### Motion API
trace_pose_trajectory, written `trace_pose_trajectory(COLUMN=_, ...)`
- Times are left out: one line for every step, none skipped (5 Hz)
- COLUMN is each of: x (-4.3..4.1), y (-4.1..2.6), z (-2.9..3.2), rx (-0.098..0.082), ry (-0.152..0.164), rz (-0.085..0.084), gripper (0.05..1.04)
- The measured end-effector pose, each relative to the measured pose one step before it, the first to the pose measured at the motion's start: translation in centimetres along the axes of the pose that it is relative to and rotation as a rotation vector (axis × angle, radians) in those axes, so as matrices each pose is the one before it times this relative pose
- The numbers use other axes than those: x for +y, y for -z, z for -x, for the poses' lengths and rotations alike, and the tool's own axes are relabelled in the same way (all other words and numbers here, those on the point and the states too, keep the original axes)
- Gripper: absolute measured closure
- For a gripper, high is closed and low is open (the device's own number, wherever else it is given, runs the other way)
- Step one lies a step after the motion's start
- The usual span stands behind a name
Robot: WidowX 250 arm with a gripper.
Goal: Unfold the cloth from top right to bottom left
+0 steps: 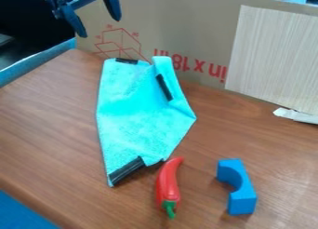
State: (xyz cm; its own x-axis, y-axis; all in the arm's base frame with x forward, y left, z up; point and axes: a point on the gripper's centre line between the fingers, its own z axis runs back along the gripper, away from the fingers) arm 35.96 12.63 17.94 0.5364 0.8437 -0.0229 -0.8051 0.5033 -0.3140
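Spreading beneath everything, the wooden table (56,107) bears the cloth (133,116), left of centre and partly folded, its far end close to the cardboard (199,42). My pincer (100,28) hangs at the upper left, its 2 fingers apart with nothing between them.

Coming in for the top right corner, I could knock the cardboard, since it stands just behind. The whole cloth could slide instead of opening if I pinch 2 layers where I want 1. The blue block (243,198) lies well apart on the right, so I judge it safe; the red pepper (168,182), just beside the near edge, could get pushed if the fabric drags. A shallow bite could let the corner slip free.

The cloth's long axis runs from the top of the view to the bottom, and the near end narrows to a point at bottom left, while a blunter corner juts right. Smallest are the 3 black strips (164,87): at the far edge, on the right side, and slanting at the near left.
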Motion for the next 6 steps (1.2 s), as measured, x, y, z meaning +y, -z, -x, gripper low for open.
trace_pose_trajectory(x=0.459, y=1.53, z=-0.119, rx=0.0317, ry=-0.0128, rz=-0.0211, gripper=0.083)
trace_pose_trajectory(x=-0.348, y=2.088, z=0.764, rx=-0.0132, ry=0.0542, rz=-0.0441, gripper=0.083)
trace_pose_trajectory(x=-0.568, y=1.837, z=0.908, rx=-0.0255, ry=0.0417, rz=-0.0351, gripper=0.083)
trace_pose_trajectory(x=-0.854, y=1.601, z=0.721, rx=-0.0246, ry=0.0442, rz=-0.0214, gripper=0.083)
trace_pose_trajectory(x=-0.889, y=1.614, z=0.791, rx=-0.0357, ry=0.0566, rz=0.0098, gripper=0.083)
trace_pose_trajectory(x=-0.617, y=0.028, z=-0.023, rx=-0.0111, ry=0.0098, rz=0.0248, gripper=0.083)
